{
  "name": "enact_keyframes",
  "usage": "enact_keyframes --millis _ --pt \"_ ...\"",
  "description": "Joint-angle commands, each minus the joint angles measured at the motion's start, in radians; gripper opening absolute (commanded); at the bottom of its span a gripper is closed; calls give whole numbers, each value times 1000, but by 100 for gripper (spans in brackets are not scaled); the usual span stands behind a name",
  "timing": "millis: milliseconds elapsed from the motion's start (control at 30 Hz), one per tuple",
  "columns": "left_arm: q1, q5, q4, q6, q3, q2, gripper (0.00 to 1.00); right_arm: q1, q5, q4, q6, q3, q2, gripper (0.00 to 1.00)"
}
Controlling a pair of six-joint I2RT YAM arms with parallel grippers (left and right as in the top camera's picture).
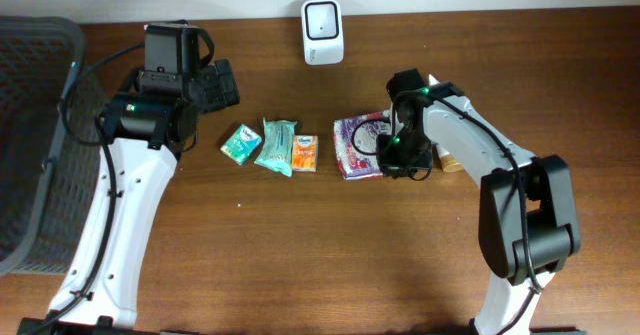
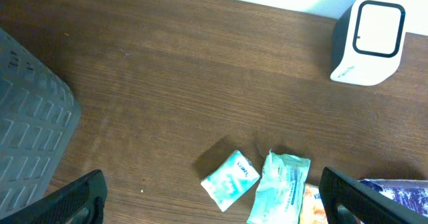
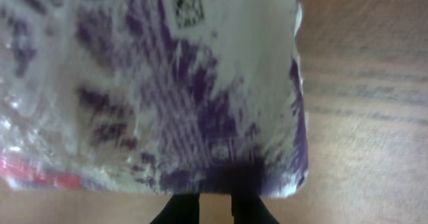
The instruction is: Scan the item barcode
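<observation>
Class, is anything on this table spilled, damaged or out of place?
Nothing stands out. The scanner stands upright; the teal packet, green packet, orange packet and purple packet lie intact in a loose row.

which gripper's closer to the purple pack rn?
Right. The right gripper is just opening at the purple pack's edge; the left gripper hangs open well off to the pack's left, nearer the back.
</observation>
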Motion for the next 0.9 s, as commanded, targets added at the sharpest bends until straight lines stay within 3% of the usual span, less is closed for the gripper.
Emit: enact_keyframes --millis 0,100,233,267,300,433,533,567,600,667,800,867 --pt "3 -11 2 12 0 -6 99 -5 125 119 74 -8 1 17" --pt "3 -11 2 12 0 -6 99 -67 80 242 74 74 1 32" --pt "3 -11 2 12 0 -6 99 -168 -296 236 124 248 1 47" --pt "3 -11 2 12 0 -6 99 -161 -306 215 171 230 3 71" --pt "3 -11 2 12 0 -6 99 -139 -306 208 211 195 3 82" --pt "3 -11 2 12 0 -6 99 -76 -243 293 426 11 3 82" --pt "3 -11 2 12 0 -6 99 -48 -241 417 475 -114 3 81" --pt "3 -11 2 12 0 -6 99 -48 -237 444 475 -132 3 78" --pt "3 -11 2 12 0 -6 99 -48 -207 456 472 -140 3 48" --pt "3 -11 2 12 0 -6 99 -48 -216 455 329 -138 2 4" --pt "3 -11 2 12 0 -6 99 -70 -235 357 -14 -67 -68 4" --pt "3 -11 2 12 0 -6 99 -70 -261 153 -387 43 -101 4"
